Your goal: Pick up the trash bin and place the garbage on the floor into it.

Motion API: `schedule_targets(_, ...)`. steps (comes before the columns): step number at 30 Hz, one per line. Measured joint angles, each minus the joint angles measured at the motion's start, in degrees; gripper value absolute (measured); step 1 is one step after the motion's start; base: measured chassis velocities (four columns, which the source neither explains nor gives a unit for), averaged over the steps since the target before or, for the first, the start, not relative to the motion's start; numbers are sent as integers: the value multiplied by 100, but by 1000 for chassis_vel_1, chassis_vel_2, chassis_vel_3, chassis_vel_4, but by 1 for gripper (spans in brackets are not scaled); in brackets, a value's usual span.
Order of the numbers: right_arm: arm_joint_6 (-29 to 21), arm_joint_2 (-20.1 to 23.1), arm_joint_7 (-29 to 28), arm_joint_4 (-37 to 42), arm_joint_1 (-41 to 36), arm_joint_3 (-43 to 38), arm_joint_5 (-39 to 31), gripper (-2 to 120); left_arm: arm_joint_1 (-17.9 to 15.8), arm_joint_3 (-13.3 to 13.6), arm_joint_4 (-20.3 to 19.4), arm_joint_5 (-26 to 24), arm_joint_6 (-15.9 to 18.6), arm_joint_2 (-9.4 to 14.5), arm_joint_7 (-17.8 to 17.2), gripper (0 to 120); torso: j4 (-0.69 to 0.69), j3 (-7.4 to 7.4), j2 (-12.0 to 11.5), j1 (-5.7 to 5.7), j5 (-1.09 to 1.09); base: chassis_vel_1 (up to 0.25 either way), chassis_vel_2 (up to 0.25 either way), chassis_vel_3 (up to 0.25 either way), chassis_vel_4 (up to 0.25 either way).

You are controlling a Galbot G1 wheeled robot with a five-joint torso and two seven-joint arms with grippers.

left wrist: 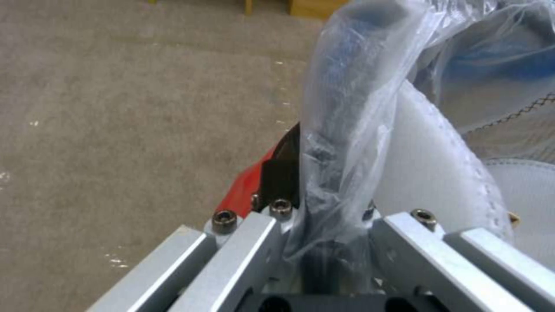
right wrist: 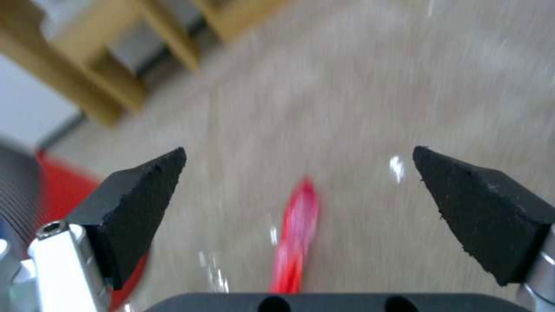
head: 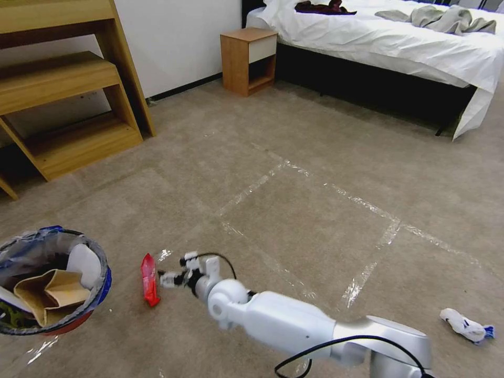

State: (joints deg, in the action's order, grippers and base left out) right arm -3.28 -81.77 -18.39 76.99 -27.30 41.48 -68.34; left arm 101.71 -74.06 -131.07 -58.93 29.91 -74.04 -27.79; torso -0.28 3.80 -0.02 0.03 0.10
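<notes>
- My right pincer (head: 167, 279) is low over the floor (head: 294, 210), reaching toward my left, with its tip just beside the red wrapper (head: 149, 279).
- Through the right wrist camera, my two black fingertips (right wrist: 138, 208) stand wide apart, and the wrapper (right wrist: 296, 234) lies on the carpet in the gap between them, not touched by either.
- The wrapper is long and thin, lying flat, one end pointing away from me.
- My left pincer (left wrist: 324, 242) is clamped on the rim of the bin (left wrist: 347, 130); the crinkled plastic liner is pinched between the fingers there.
- The bin (head: 50, 283) shows at my lower left in the head view, with its mouth open toward me and its blue band and red base just visible at the edge.
- Inside the bin: a tan paper bag (head: 50, 296) and a white slipper (head: 84, 265) leaning against the liner. The slipper's white sole (left wrist: 431, 173) sits right behind the rim in the left wrist view.
- The bin is near the wrapper, on its left, and the two are apart.
- A crumpled white tissue with a bit of blue (head: 466, 325) lies on the floor far off to my right, well apart from both pincers.
- Shiny tape strips (head: 367, 210) cross the carpet ahead of me.
- Farther back, a wooden shelf (head: 68, 94), a small nightstand (head: 248, 60) and a bed (head: 399, 42).
</notes>
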Motion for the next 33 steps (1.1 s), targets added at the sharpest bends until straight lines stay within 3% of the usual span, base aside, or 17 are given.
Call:
schedule_targets(10, 619, 824, 80, 1534, 234, -1308, 207, 100, -235, 224, 81, 27, 3, 116, -8, 2, 1, 0, 0, 0, -1, 0, 0, 0, 0)
schedule_targets(13, 772, 1363, 254, 2055, 202, -2077, 347, 100, -247, 260, 85, 24, 9, 201, -13, 2, 2, 0, 0, 0, 0, 0, 0, 0, 0)
schedule_targets(14, 772, 1363, 254, 2055, 202, -2077, 347, 100, -247, 260, 85, 24, 9, 201, -13, 2, 2, 0, 0, 0, 0, 0, 0, 0, 0)
schedule_targets(16, 997, 1832, 424, 2337, 126, -2524, 501, 100, -246, 261, 83, 9, 12, 248, -14, 2, -2, 0, 0, 0, 1, 0, 0, 0, 0)
schedule_targets(17, 997, 1832, 424, 2337, 126, -2524, 501, 100, -246, 261, 83, 9, 12, 248, -14, 2, -2, 0, 0, 0, 1, 0, 0, 0, 0)
schedule_targets(20, 1529, 2549, 812, 2796, -215, -3478, 1000, 100, -253, 258, 64, -54, 18, 362, -11, 2, -1, 0, 0, 0, 1, 0, 0, 0, 0)
schedule_targets(33, 1963, 3107, 902, 3667, -1809, -5832, 1831, 100, -298, 366, -10, -79, 38, 444, 2, 2, 0, 0, 0, 0, -1, 0, 0, 0, 0)
